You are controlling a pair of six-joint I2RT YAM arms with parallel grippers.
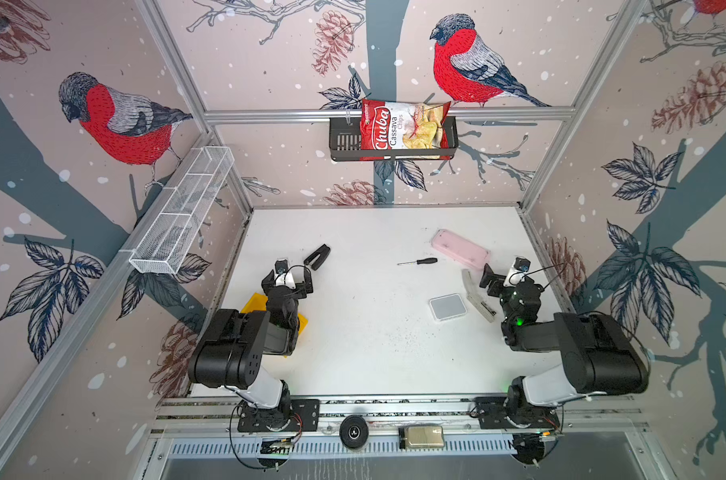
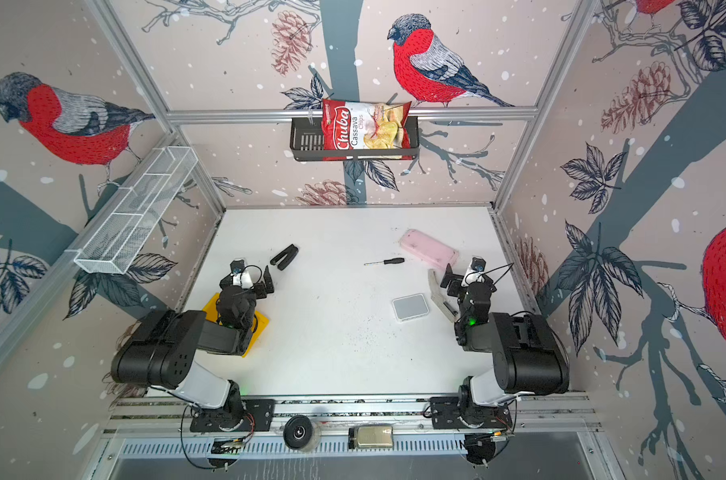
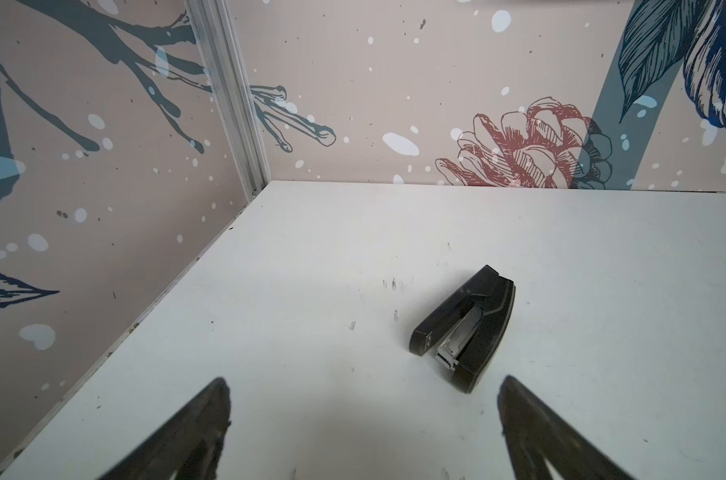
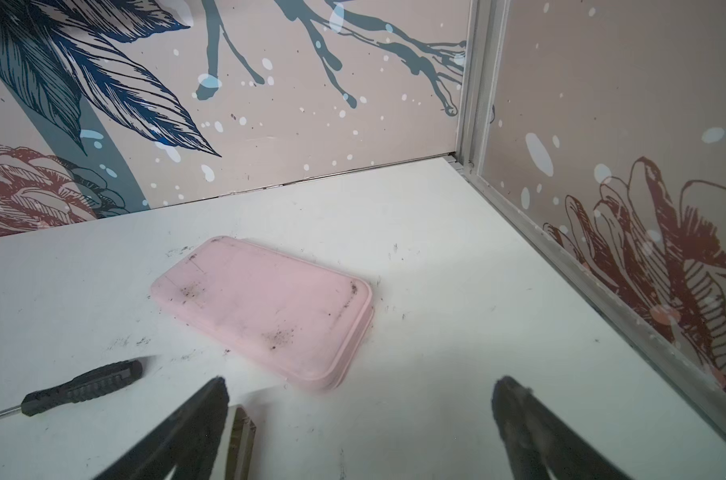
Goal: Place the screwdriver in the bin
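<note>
Arms (image 1: 228,349), nearest the lens, are sitting folded, elbows back. Bag (image 1: 403,126) in the basket (image 1: 344,141) is showing "Chuba Cassava Chips". Left gripper (image 3: 363,384), just past the bin (image 1: 255,303), is pointing at a stapler (image 3: 465,328), jaws wide, empty. Right gripper (image 4: 361,383) is hanging by a pink case (image 4: 265,307), jaws wide, empty. Screwdriver (image 1: 419,262) is lying on the table (image 1: 374,353) beside that case, well apart from the bin.

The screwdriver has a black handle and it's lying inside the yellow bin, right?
Not quite. The screwdriver does have a black handle, but it is not inside the yellow bin. It lies out on the white table, close to the pink case and far from the bin. Both top views show this.
</note>
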